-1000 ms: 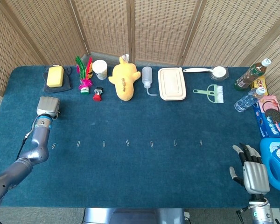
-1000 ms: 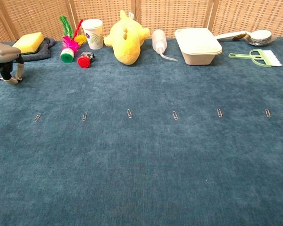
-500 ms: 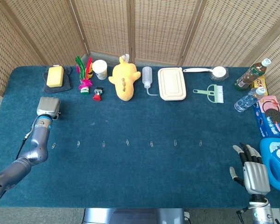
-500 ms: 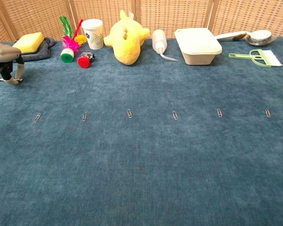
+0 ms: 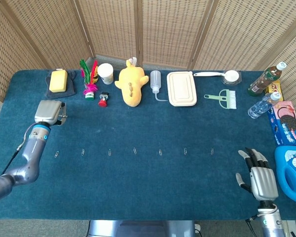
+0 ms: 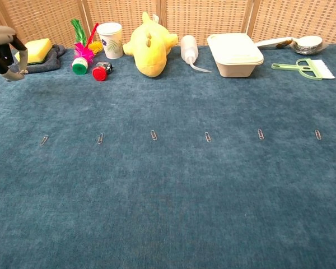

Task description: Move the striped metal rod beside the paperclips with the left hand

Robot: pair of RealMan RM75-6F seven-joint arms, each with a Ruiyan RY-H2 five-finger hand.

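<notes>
The left hand hovered over the bench, apart from the paperclips; I couldn't tell its grip, and no striped rod showed. The right hand was spread and drifting left above the table.

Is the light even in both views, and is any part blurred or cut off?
Head view: even, soft light, weak shadows, all sharp; the right hand shows whole. Chest view: also even and sharp, but the left hand is cut by the frame's left edge.
</notes>
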